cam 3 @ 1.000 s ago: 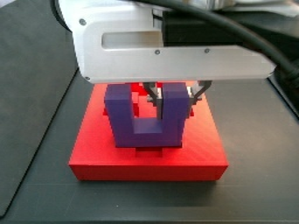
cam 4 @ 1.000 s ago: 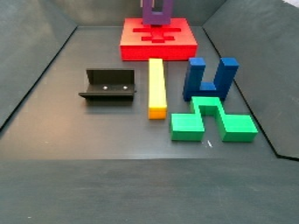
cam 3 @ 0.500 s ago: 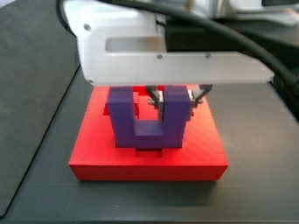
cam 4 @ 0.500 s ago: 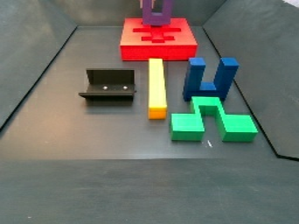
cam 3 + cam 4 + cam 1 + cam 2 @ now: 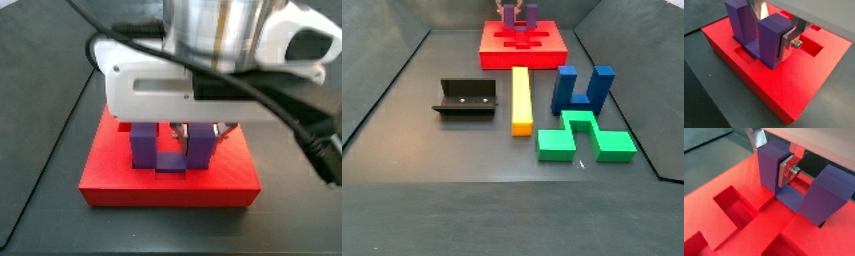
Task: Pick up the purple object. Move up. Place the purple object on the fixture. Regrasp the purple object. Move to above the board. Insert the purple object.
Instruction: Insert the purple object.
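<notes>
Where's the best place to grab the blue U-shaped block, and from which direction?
Probably from above, pinching one upright prong of the blue U-shaped block across its flat faces: it stands prongs-up, and the gap between them gives a finger room. The gripper is at the purple object in the board.

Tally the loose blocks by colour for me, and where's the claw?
Purple: 1, prongs up in the board, claw on one prong
Blue: 1
Green: 1
Yellow: 1
Total: 4
</notes>
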{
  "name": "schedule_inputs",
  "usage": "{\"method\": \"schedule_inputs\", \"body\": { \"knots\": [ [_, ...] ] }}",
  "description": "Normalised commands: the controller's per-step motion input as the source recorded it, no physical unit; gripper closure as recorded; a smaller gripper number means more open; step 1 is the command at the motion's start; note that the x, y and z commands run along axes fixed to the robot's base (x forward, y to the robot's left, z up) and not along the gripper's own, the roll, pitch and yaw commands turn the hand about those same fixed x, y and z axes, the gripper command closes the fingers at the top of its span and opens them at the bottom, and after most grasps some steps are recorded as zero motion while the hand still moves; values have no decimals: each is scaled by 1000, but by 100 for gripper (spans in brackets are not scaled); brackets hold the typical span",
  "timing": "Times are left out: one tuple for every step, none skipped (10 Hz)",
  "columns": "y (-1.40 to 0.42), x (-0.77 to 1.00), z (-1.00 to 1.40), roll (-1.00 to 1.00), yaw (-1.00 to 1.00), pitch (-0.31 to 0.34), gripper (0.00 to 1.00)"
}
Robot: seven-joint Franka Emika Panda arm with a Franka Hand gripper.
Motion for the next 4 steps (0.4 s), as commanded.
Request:
{"method": "schedule_inputs", "body": {
  "knots": [
    [0, 0, 0, 0, -137, 107, 100],
    [0, 0, 0, 20, 0, 10, 100],
    [0, 0, -11, 71, 0, 0, 100],
    [9, 0, 0, 59, 14, 0, 100]
  ]
}}
